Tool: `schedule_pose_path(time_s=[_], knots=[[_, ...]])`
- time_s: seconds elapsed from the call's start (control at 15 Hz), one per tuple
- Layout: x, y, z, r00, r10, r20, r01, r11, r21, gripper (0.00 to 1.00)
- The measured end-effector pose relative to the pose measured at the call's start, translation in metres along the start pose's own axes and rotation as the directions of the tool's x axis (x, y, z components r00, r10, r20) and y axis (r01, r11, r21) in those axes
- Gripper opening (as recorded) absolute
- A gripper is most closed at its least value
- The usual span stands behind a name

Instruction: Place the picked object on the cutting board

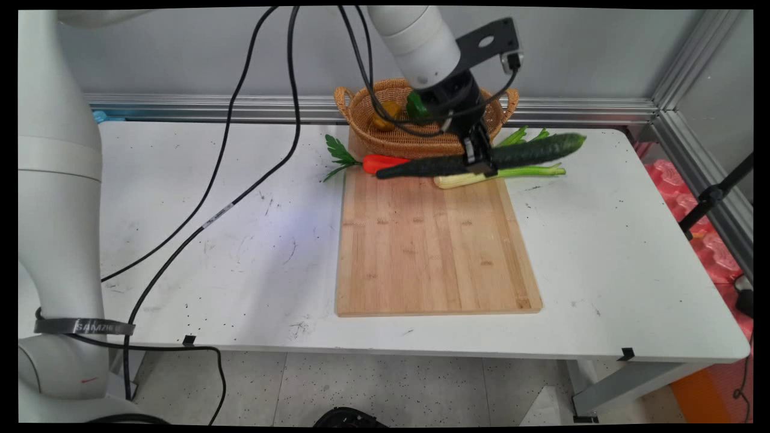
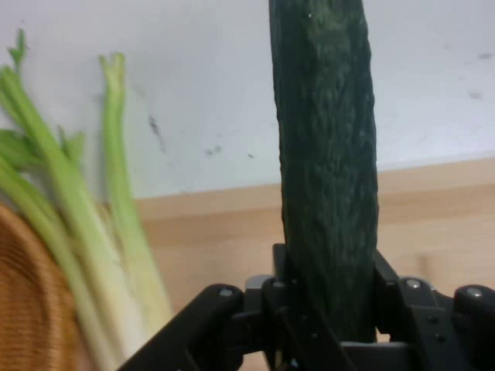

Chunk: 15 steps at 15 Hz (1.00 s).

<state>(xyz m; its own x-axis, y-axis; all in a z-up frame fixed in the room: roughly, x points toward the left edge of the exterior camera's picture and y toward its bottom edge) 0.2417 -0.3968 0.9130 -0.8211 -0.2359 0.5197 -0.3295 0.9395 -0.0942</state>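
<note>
The gripper [image 1: 479,157] is clamped across a long dark-green cucumber [image 1: 517,154], its two fingers pressed against opposite sides of the rind, so the jaws are pinching the cucumber at about the middle of its length. In the main view the cucumber's long axis runs nearly left to right along the far edge of the wooden cutting board [image 1: 433,246], tilted a little, with its right end higher and reaching out past the board over the white table [image 1: 631,252] and its left end low, near a red pepper [image 1: 385,162]. In the hand view the cucumber [image 2: 326,170] runs straight up from between the fingers, crossing the board's edge and the bare table beyond (whether it is touching the board or raised just above it cannot be told from either view). Just beside it, on the near side, lies a pale green scallion [image 1: 499,174], roughly parallel, its leaves fanning toward the right. A leafy green sprig [image 1: 338,155] lies left of the pepper. Directly behind the gripper stands a woven wicker basket [image 1: 385,141] holding a yellowish item and a green one, partly hidden by the arm. The rest of the board is bare wood, and black cables [image 1: 240,174] trail over the table's left part.
</note>
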Motion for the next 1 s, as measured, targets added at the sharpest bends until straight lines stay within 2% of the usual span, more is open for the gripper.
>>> schedule_pose_path(time_s=[0.47, 1.0], knots=[[-0.02, 0.046, 0.014, 0.995, -0.093, 0.042, 0.094, 0.995, -0.027, 0.0], [-0.042, 0.072, 0.039, 0.991, -0.117, 0.064, 0.12, 0.992, -0.041, 0.0]])
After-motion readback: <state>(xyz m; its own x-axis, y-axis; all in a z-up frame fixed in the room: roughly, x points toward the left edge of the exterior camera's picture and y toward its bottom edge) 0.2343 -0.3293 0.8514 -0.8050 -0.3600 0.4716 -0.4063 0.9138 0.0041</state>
